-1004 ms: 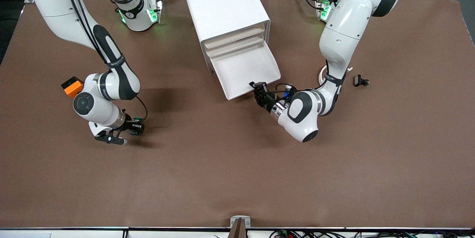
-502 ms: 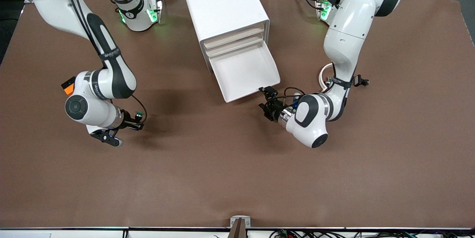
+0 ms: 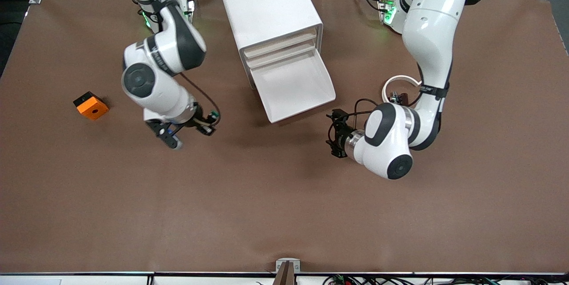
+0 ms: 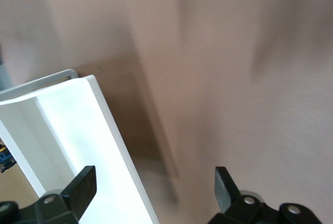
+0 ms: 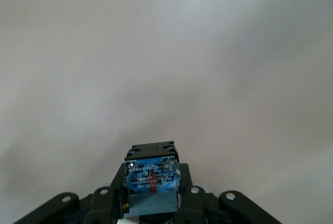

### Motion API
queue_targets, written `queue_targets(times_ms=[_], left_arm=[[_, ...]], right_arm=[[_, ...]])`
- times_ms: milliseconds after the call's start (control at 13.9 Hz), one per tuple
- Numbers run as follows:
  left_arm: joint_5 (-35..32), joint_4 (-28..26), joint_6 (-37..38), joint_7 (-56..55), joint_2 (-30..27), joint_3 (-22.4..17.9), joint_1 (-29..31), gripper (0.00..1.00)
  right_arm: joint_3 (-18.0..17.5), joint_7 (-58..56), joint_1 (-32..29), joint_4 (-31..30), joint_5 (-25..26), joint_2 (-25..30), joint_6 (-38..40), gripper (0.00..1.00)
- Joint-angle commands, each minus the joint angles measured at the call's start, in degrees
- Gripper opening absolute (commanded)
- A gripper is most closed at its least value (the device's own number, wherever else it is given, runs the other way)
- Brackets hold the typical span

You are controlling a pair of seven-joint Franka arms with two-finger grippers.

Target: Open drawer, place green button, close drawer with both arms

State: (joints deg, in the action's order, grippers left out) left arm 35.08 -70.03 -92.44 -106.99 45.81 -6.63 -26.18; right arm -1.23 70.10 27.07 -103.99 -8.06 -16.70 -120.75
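Brown table [image 3: 284, 205] – orange block [image 3: 91, 105] aside; right pincer [image 3: 209, 124] clamps button [image 5: 152, 174], left pincer [image 3: 334, 133] apart near drawer [image 3: 295, 87].

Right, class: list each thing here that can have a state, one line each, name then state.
Drawer: pulled out of the cabinet, nothing in the part that shows.
Upper drawers: shut.
Button: held in the right gripper, above the table.
Left gripper: open, holding nothing, near the drawer's front.
Orange block: lying on the table, untouched.
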Motion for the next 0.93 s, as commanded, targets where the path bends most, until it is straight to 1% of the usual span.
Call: queue_targets(times_ms=[0,72,215,358,430,502,573,717,860], left_arm=[[-1.6,0.9,0.1,8.6,-3.5,-4.2,0.7,1.00],[-2.0,0.8,0.1,13.5,-5.0,-6.6,0.4,1.00],[-3.3,0.4,0.1,19.9,-6.9,-8.3,0.9,1.00],[-9.7,0.2,0.3,26.5,-9.8,-8.6,1.0,1.00],[-13.3,0.0,0.6,30.3,-11.3,-8.6,0.4,1.00],[-15.9,-0.5,0.8,32.9,-13.0,-8.5,0.2,1.00],[-17.0,-0.5,0.9,35.2,-14.2,-8.4,0.4,1.00],[-17.5,-0.6,1.6,41.8,-16.6,-8.5,0.9,1.00],[-21.3,-1.1,2.2,50.2,-19.1,-8.5,0.8,1.00]], right_arm=[[0.9,12.4,7.3,2.5,-1.2,0.2,0.6,0.00],[1.0,16.2,9.5,2.7,-1.1,0.1,0.3,0.00],[1.0,24.2,14.7,2.8,-0.6,0.0,-0.4,0.00],[1.1,32.2,19.3,3.8,-0.4,-0.2,-0.5,0.00],[1.1,35.9,21.1,5.3,-0.2,-0.7,-0.5,0.00],[1.1,39.0,22.2,6.2,0.7,-1.9,-0.5,0.00],[1.1,41.2,22.7,7.4,1.2,-3.2,-0.4,0.00],[1.1,44.1,22.9,9.8,1.6,-6.5,-0.5,0.00],[1.2,48.3,23.6,15.0,2.0,-11.5,-0.4,0.00]])
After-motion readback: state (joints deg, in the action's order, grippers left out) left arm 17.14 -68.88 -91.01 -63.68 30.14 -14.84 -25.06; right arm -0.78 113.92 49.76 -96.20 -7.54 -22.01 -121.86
